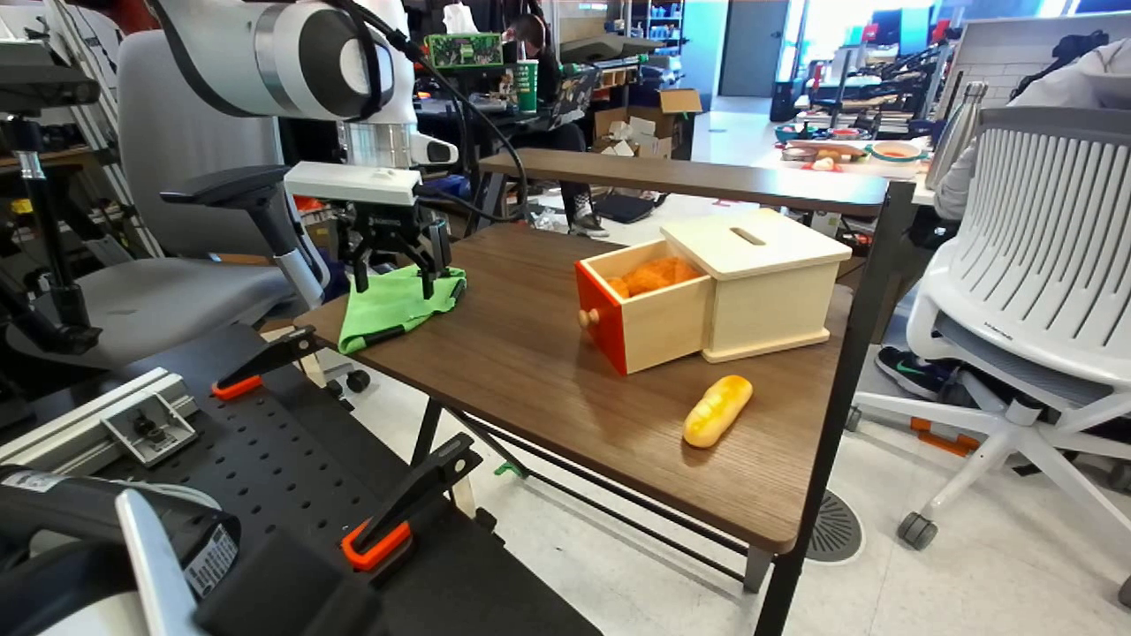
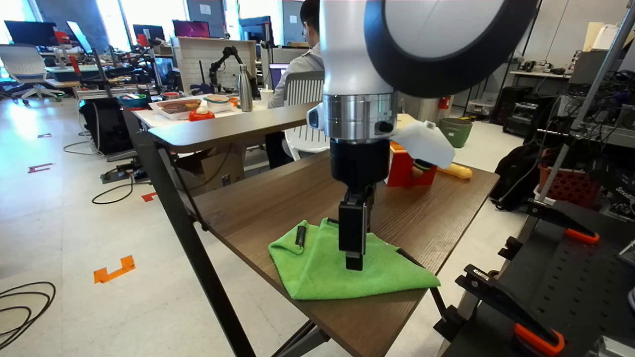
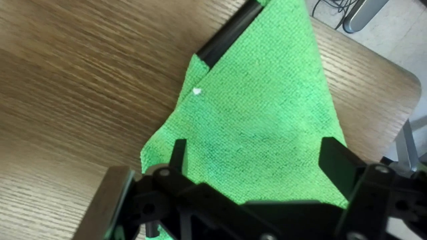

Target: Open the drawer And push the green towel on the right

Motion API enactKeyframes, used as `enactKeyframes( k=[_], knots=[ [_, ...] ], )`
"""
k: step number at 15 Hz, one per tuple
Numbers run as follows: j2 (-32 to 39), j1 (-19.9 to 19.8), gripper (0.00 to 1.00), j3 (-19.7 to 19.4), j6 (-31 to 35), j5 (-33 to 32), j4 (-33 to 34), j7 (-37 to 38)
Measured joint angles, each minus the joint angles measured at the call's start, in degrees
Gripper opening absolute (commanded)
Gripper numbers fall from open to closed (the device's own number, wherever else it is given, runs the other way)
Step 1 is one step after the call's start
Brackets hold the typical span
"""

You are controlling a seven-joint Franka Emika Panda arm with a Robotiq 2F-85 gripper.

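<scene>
The green towel (image 1: 398,309) lies folded on the brown table, at its end away from the box. It also shows in an exterior view (image 2: 317,272) and fills the middle of the wrist view (image 3: 260,106). My gripper (image 1: 395,288) points down over the towel. Its fingers stand wide apart in the wrist view (image 3: 254,143), with nothing between them but the towel below. Whether the fingertips touch the cloth is hard to tell. The drawer (image 1: 603,320), with a red front and wooden knob, stands pulled out of the pale wooden box (image 1: 778,305). An orange item (image 1: 654,276) lies inside it.
A yellow bread-like piece (image 1: 717,412) lies on the table in front of the box. A raised shelf (image 1: 707,181) runs along the table's back edge. Black clamps with orange pads (image 1: 380,541) sit on the adjoining black bench (image 1: 292,477).
</scene>
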Motion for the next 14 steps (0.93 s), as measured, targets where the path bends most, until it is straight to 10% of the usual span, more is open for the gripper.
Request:
enactKeyframes(
  k=[14],
  knots=[
    [9.98,2.16,1.00,-2.35,-11.10,-0.01,15.78,1.88]
  ],
)
